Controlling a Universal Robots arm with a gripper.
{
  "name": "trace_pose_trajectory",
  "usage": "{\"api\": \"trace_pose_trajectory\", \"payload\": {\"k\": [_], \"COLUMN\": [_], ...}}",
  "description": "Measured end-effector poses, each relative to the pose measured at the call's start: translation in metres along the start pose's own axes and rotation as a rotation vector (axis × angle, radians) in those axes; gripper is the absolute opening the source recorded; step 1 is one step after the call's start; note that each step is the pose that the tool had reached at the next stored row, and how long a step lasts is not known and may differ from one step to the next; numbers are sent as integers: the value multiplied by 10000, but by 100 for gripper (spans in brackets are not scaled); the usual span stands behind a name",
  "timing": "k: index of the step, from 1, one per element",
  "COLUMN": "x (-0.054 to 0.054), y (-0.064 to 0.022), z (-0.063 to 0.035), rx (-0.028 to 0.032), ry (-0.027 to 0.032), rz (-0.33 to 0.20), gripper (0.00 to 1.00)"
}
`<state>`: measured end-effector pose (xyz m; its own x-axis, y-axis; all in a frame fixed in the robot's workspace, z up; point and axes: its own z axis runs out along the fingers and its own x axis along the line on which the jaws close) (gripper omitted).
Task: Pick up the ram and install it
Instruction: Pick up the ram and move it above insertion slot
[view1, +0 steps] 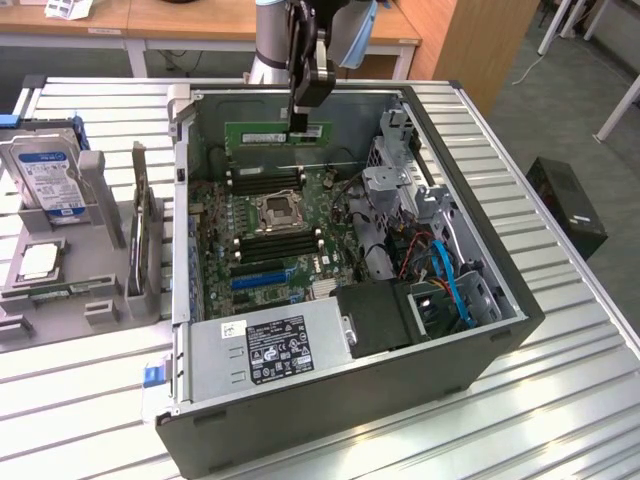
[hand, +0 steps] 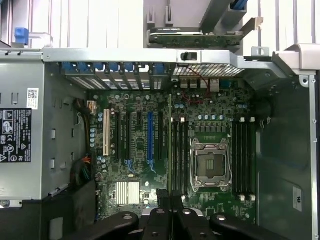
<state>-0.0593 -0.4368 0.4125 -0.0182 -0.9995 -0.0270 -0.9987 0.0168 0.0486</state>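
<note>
The black gripper (view1: 298, 122), narrowed almost shut, pinches the long thin green ram stick (view1: 260, 134) upright above the open grey computer case (view1: 400, 400).

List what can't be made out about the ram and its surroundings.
- Exterior view: print on the ram, too small.
- Exterior view: part of the ram's face, covered by the gripper.
- Exterior view: which of the memory slots it hangs over.
- Wrist view: power supply label, cut off by the edge.

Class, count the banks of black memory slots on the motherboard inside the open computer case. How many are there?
2. The first bank sits between the CPU socket and the expansion slots; the second bank lies on the socket's other side. None seems hidden.
</note>
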Motion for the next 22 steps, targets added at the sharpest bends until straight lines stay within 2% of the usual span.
{"api": "trace_pose_trajectory", "payload": {"k": [11,16,22], "x": [-209,-217,-214], "y": [3,3,-2], "z": [12,15,118], "rx": [3,4,32], "ry": [0,-2,-3], "rz": [1,0,-1], "gripper": [12,12,12]}}
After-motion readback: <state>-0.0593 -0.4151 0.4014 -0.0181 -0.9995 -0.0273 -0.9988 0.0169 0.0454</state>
